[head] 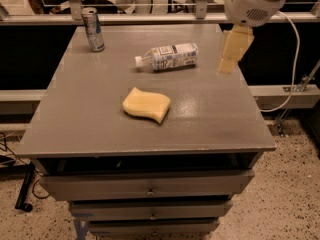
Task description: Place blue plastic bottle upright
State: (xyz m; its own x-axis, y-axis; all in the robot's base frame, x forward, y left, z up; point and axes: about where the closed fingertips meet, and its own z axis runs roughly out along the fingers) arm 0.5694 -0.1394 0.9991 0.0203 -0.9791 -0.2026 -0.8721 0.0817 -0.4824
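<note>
The blue plastic bottle [169, 57] lies on its side on the grey table top [100, 119], toward the back middle, with its white cap pointing left and its white label with blue print facing up. My gripper [227, 66] hangs from the white arm [255, 1] at the upper right. It points down over the table's right side, just right of the bottle's base and apart from it. It holds nothing that I can see.
A slim silver-blue can [93, 29] stands upright at the back left corner. A yellow sponge [146, 104] lies in the middle of the table. Drawers [147, 186] sit below the top. A cable [292, 59] hangs at the right.
</note>
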